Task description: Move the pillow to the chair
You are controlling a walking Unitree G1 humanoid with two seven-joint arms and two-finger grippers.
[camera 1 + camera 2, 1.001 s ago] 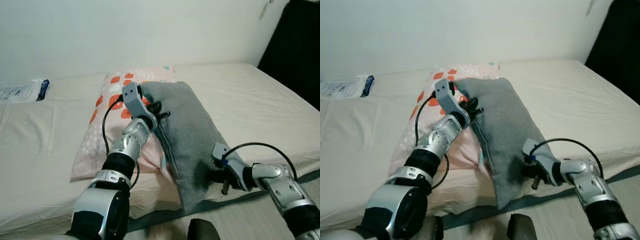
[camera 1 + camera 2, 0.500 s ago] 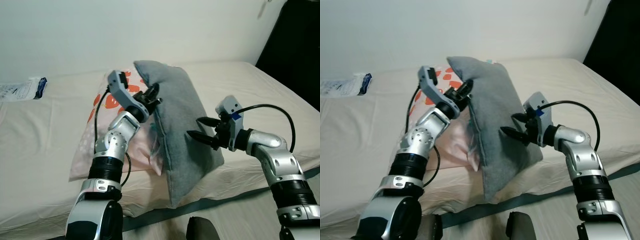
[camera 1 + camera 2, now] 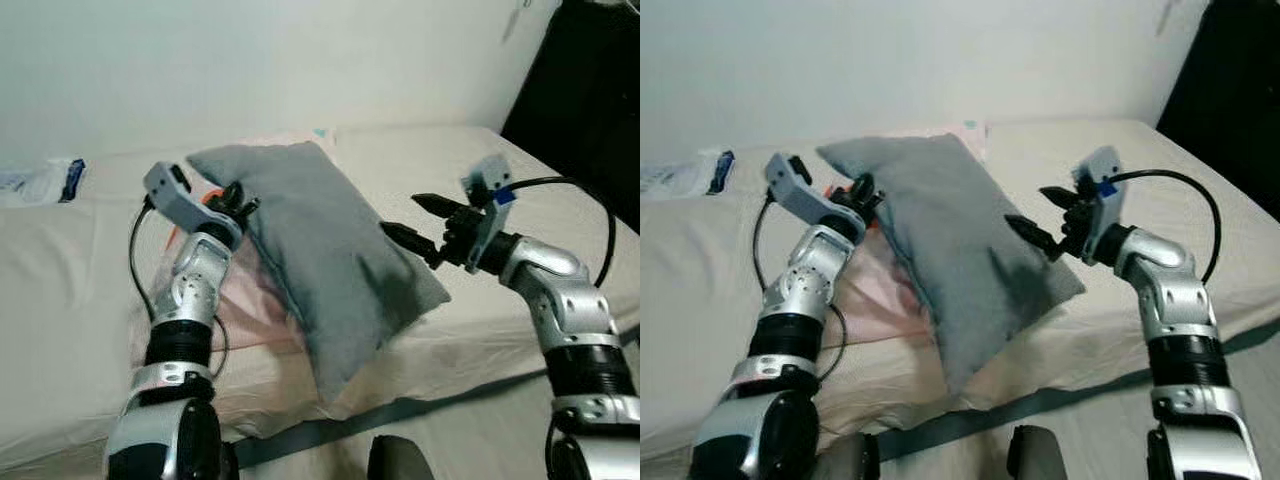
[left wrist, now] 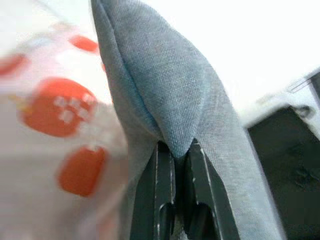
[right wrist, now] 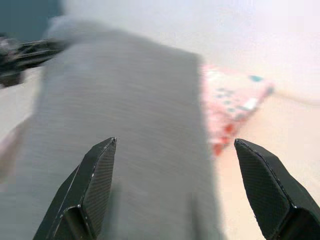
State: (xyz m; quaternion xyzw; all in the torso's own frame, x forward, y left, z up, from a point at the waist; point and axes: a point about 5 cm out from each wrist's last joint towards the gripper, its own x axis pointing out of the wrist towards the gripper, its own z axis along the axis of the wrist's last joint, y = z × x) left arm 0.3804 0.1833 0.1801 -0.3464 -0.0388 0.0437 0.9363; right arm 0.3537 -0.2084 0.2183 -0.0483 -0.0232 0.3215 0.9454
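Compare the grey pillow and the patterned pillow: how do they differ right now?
The grey pillow is plain grey; the patterned pillow is pale pink with red-orange spots. The grey pillow is pinched at an edge by the left gripper and tilted, while the patterned pillow lies flat beneath it, ungripped. The patterned one is on the bed.

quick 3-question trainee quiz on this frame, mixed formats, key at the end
1. True or false: the left gripper is shut on an edge of the grey pillow.
2. The right gripper is: A) clamped on the pillow, B) open at the pillow's side, C) resting flat on the bed.
3. Fill in: beneath the grey pillow lies a second pillow, pale pink with ____ spots.

Key:
1. True; the left wrist view shows fabric pinched between the fingers.
2. B; the fingers are spread wide in the right wrist view, with the grey fabric beyond them.
3. Orange-red.
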